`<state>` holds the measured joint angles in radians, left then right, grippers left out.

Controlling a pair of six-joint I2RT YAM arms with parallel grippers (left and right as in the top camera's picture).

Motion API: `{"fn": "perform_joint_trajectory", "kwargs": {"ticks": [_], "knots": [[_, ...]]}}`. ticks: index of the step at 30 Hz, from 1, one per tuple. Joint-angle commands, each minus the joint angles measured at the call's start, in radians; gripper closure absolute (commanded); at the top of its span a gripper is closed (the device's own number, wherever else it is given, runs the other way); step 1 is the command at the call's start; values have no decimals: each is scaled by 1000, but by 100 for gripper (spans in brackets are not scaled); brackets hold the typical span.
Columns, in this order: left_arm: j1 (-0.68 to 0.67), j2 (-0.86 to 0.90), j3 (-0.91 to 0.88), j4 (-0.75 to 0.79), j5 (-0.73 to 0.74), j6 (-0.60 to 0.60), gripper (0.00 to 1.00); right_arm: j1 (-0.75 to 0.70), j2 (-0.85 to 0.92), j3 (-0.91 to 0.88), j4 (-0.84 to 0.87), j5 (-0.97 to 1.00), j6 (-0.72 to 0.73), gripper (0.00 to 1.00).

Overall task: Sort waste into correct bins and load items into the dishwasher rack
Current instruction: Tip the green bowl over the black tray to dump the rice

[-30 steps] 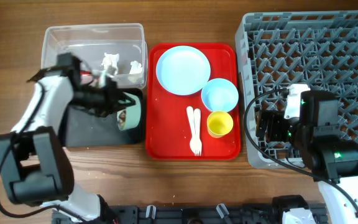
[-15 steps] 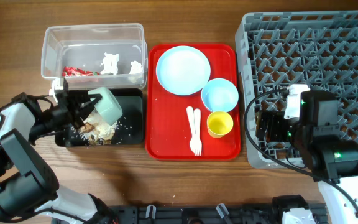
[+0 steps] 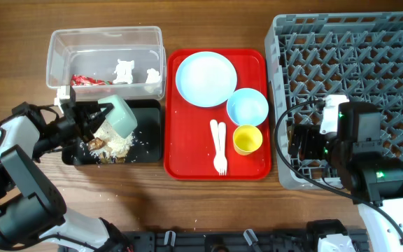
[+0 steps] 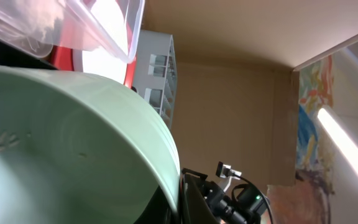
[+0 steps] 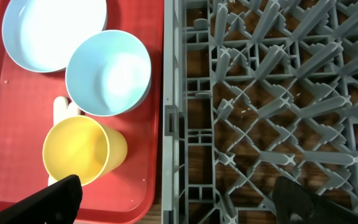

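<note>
The left jaws gripped the pale green bowl (image 3: 121, 115), tipped over the black tray (image 3: 149, 150) and its food scraps (image 3: 114, 145). The dishwasher rack (image 3: 355, 42) lay far to the right (nearer the right jaws, open and empty), past the red tray (image 3: 187, 157).

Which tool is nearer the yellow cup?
Right. The right tool hangs over the rack edge beside the yellow cup; the left tool holds the pale green bowl beyond the red tray.

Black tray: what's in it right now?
Crumbly scraps lie in the tray. The green bowl, tilted in the left claw, covers the tray's upper middle, so anything beneath it is hidden.
</note>
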<state>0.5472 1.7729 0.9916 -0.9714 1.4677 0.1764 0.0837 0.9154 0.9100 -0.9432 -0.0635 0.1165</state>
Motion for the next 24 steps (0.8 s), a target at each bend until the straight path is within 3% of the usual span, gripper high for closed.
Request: {"fn": "perform_joint_trajectory", "kwargs": {"ticks": [1,3,5,6,7,8,16,19,24], "knots": [[5,-10,-6,76,-161,-58,96,5,2,21,-1,-12,17,0],[5,-10,-6,93,-247,-167,96,5,2,21,-4,-12,17,0],[5,-10,-6,74,-183,-183,96,5,2,21,-5,-12,17,0],[4,-10,-6,48,-72,-117,96,5,2,21,-5,-12,17,0],[-3,-10,-6,-2,95,45,96,5,2,21,-5,-12,17,0],[-9,-13,0,-43,108,113,96,5,2,21,-5,-12,17,0],[-31,-32,2,-64,78,97,96,5,2,21,-4,-12,17,0],[-115,-88,34,-86,-57,96,96,5,2,21,-4,-12,18,0],[-390,-174,152,-46,-439,-89,96,5,2,21,-4,-12,17,0]]}}
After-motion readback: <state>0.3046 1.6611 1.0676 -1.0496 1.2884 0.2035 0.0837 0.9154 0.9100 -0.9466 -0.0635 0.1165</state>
